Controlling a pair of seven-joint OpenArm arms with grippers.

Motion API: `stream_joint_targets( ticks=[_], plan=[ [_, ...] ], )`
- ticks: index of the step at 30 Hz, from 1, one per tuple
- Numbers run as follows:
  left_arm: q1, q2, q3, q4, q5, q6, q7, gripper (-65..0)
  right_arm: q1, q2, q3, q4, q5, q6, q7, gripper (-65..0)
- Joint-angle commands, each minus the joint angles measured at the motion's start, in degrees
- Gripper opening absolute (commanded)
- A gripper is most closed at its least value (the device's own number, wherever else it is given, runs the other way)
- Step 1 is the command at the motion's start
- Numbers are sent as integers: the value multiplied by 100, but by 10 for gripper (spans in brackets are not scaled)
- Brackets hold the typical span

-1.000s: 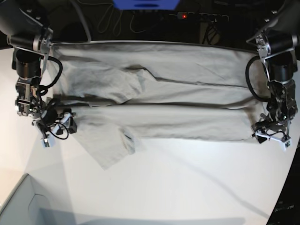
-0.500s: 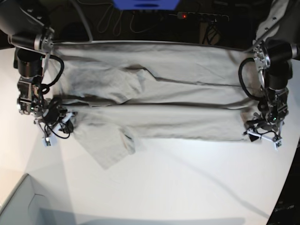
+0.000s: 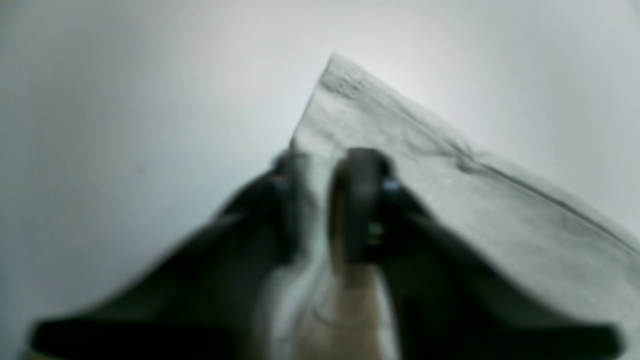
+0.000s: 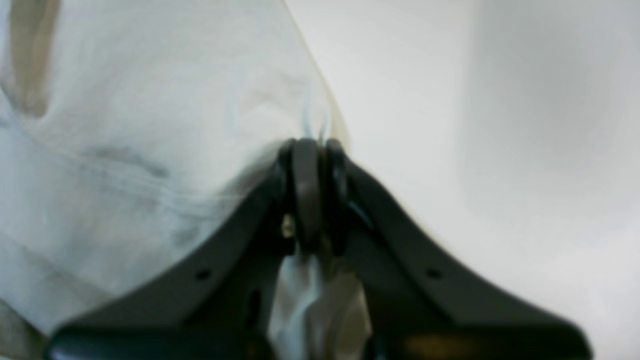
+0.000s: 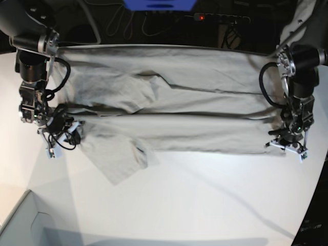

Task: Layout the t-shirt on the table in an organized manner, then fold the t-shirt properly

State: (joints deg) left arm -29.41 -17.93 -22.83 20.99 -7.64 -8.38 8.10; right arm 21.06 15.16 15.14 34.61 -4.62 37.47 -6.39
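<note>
The beige-grey t-shirt [image 5: 179,102] lies spread sideways across the white table [image 5: 195,205], its near long side folded over, with one sleeve [image 5: 120,159] sticking out toward the front. At the right end, my left gripper [image 5: 284,143] is down on the shirt's near corner. The left wrist view shows its fingers [image 3: 360,200] still closing, with the cloth edge [image 3: 400,150] between them. My right gripper [image 5: 64,130] is at the shirt's left end. In the right wrist view it [image 4: 315,165] is shut tight on a pinch of the fabric [image 4: 150,125].
A pale grey box corner [image 5: 20,225] sits at the front left. Behind the table's back edge are dark cables, a power strip [image 5: 220,18] and a blue object [image 5: 159,4]. Bare white tabletop lies in front of the shirt.
My left gripper moved inward onto the shirt's right near corner and is closing on it. My right gripper shifted slightly inward and closed on the left end.
</note>
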Motion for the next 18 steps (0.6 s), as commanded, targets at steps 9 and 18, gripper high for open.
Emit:
stream_joint_targets(
  ticks=[9,18],
  plan=[
    [-650,-48,-16,85,-5,-10,-23,-650,659,36,-6,7,-184,-16,-288,-650],
    [-905,-40,-16,94,-40,-10,-23,-650,1055,141,12,517,-166,11,-332,-650]
  ],
)
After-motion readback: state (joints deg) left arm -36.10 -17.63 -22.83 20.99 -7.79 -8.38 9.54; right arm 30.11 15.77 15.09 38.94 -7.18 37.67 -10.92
